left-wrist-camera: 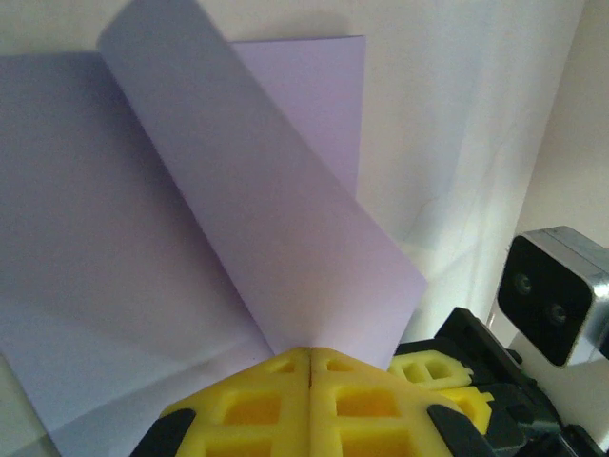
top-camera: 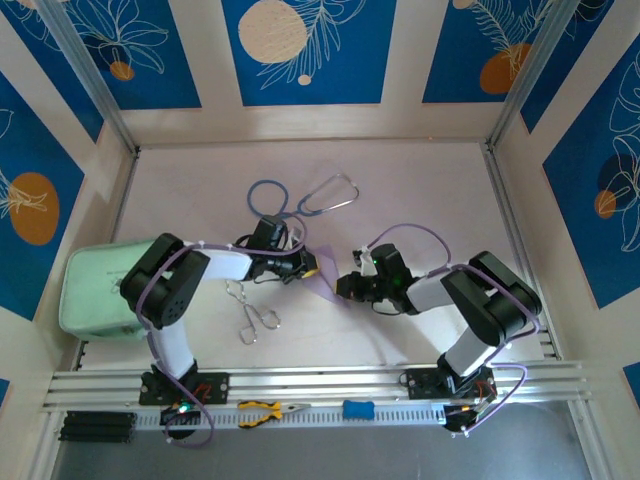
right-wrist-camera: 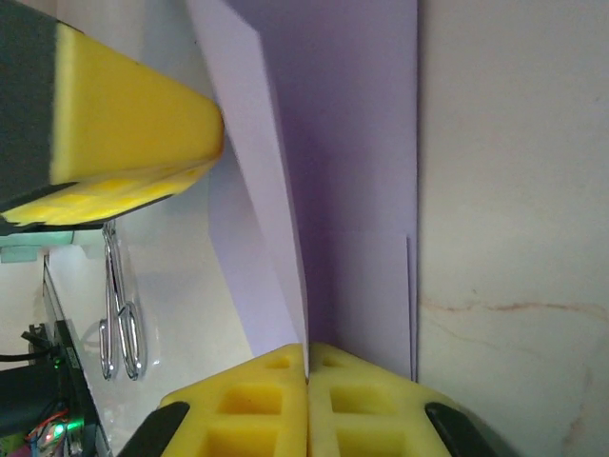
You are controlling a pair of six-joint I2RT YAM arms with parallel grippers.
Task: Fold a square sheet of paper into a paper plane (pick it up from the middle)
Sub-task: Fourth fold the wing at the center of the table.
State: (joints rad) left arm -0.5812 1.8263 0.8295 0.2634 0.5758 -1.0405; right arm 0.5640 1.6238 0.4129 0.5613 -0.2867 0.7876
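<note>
Part-folded lilac sheet (left-wrist-camera: 114, 248) between left hand (left-wrist-camera: 311, 356) and right hand (right-wrist-camera: 306, 352) — each closed tight, apparently on its edge.

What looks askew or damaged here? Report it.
Nothing is spilled or torn. The only askew thing is the square sheet of paper: a flap slants across it, with the left gripper and right gripper both shut on the sheet, as a fold in progress would look.

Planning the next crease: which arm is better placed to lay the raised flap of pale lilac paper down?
Probably left. The left pincer, shut, pinches the raised flap of the pale lilac square paper sheet; the right pincer, also shut, anchors the sheet from the opposite side.
</note>
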